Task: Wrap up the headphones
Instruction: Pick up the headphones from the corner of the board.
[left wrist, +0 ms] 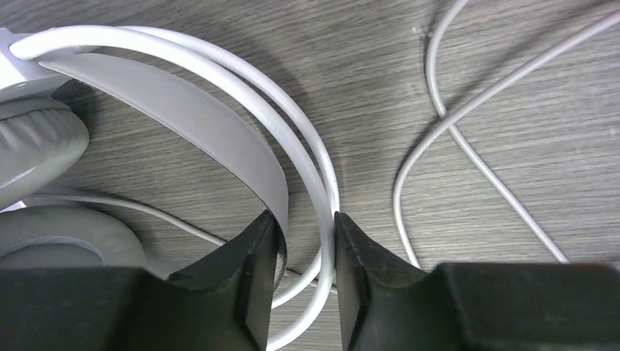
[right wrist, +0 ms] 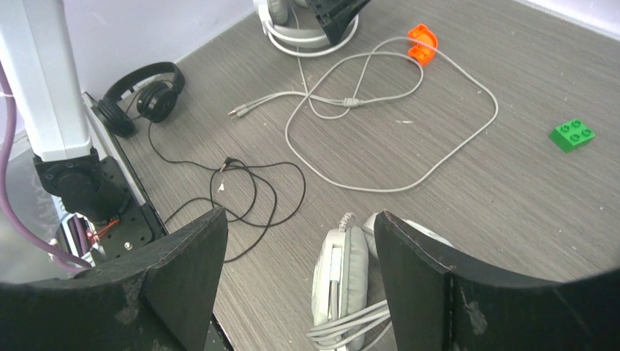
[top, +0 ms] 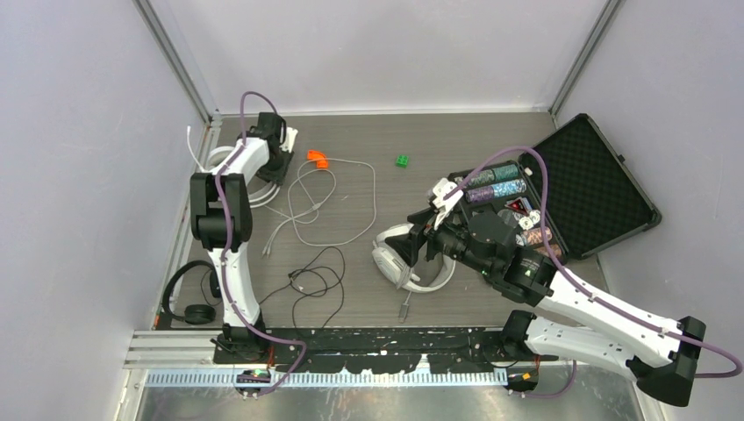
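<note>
Printing on the chips (top: 496,180) in the open black case (top: 605,175) is being shown too small to be read. Everything is being carried by a grey wood-grain table (top: 491,140), which is being enclosed by pale lilac walls (top: 88,175) with metal posts (top: 180,61) at the far corners. The headband of the far white headset (left wrist: 183,110), at the table's far left edge, is being closed on by the left gripper (left wrist: 303,219), whose fingers are not yet being pressed against it on both sides. The right gripper (right wrist: 300,223) is being held wide apart with nothing in it, above the near white headset (right wrist: 340,278) at mid-table, just beside the case. The black headset (top: 189,294) is being seen at the near left edge. Open tabletop is being offered along the far side, around the orange piece (top: 318,159) and green piece (top: 402,160). A loose white cord (left wrist: 397,191) is being spread between the two white headsets.
</note>
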`<state>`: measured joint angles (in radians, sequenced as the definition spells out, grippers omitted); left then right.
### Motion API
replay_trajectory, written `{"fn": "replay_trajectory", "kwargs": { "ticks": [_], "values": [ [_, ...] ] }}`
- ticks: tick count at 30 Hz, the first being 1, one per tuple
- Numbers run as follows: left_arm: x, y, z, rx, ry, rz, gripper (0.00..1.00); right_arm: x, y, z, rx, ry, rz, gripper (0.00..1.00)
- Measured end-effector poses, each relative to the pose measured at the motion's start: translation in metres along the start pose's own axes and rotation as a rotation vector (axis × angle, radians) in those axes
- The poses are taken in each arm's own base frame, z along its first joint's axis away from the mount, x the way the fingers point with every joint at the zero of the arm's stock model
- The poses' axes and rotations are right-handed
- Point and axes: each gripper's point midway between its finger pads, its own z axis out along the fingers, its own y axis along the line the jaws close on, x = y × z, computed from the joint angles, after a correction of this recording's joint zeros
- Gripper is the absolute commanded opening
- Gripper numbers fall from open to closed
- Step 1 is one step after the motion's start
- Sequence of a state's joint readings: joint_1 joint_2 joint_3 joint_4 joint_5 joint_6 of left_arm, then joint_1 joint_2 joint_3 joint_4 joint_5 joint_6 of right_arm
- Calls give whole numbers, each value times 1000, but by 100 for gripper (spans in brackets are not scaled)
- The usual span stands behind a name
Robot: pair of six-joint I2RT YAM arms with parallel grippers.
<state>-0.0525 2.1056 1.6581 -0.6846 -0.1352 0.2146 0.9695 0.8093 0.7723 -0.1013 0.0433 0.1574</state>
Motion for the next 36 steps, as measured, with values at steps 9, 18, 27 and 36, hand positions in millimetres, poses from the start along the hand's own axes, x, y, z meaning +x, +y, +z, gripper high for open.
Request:
{"fn": "replay_trajectory", "kwargs": {
  "ticks": [9, 18, 27, 36],
  "values": [
    [3, 1, -1, -3, 17, -1, 58, 13, -7, 0, 47, 49, 44, 78],
    [12, 8, 4, -31, 50, -2, 54, 1, -10, -11, 76, -1, 93, 78],
    [13, 5, 3, -3, 65, -18, 1, 3, -14, -12, 106, 1, 119, 77],
    [-36, 26, -81, -15, -81, -113, 0, 23, -22, -10, 172, 43, 233, 77]
  ]
}}
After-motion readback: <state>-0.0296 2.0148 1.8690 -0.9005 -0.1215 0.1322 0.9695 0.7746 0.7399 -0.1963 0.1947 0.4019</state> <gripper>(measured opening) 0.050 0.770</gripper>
